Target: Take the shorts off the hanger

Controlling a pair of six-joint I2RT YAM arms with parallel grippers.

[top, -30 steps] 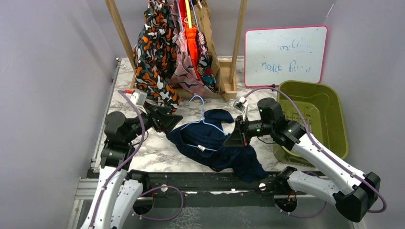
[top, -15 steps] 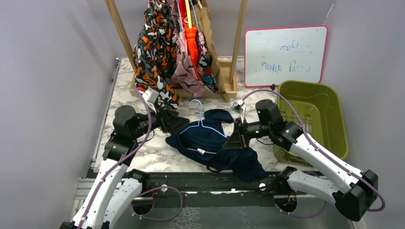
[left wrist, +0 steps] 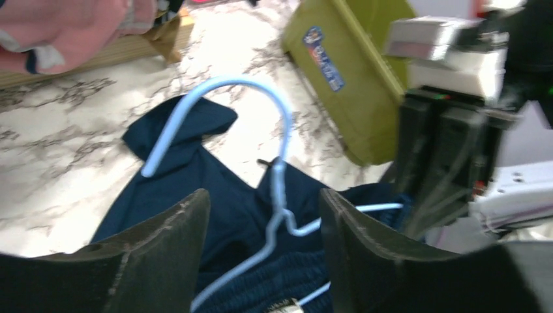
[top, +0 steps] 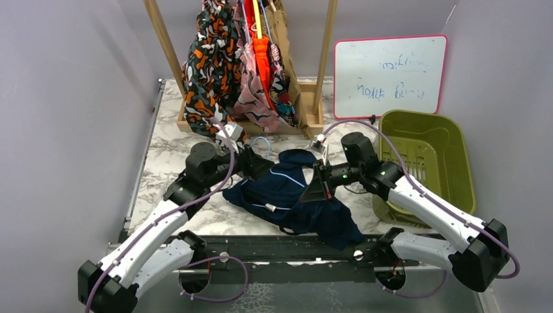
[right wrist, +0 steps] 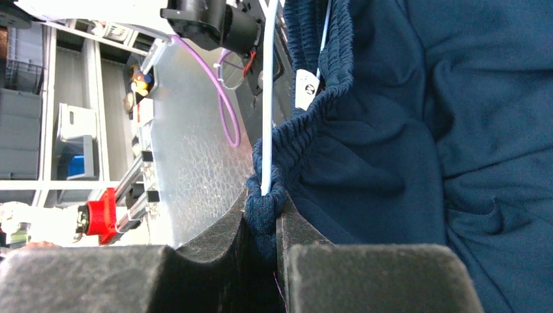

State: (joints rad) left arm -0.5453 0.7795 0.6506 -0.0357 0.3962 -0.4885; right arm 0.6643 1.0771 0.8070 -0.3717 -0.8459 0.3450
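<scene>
The navy shorts [top: 293, 195] lie crumpled on the marble table [top: 166, 153] between the two arms, with the pale blue hanger [left wrist: 279, 179] lying on them. The left gripper [left wrist: 261, 202] hovers over the hanger's neck, its fingers [left wrist: 163, 248] spread to either side and apparently not touching it. The right gripper [right wrist: 262, 218] is pinched tight on a fold of the elastic waistband [right wrist: 306, 124], where a hanger wire end dips into the cloth just above its fingers [right wrist: 215, 251].

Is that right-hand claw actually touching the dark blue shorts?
Touching. The right wrist view shows the right gripper pinching the navy shorts at the elastic waistband, with the fabric squeezed between its closed jaws.
</scene>
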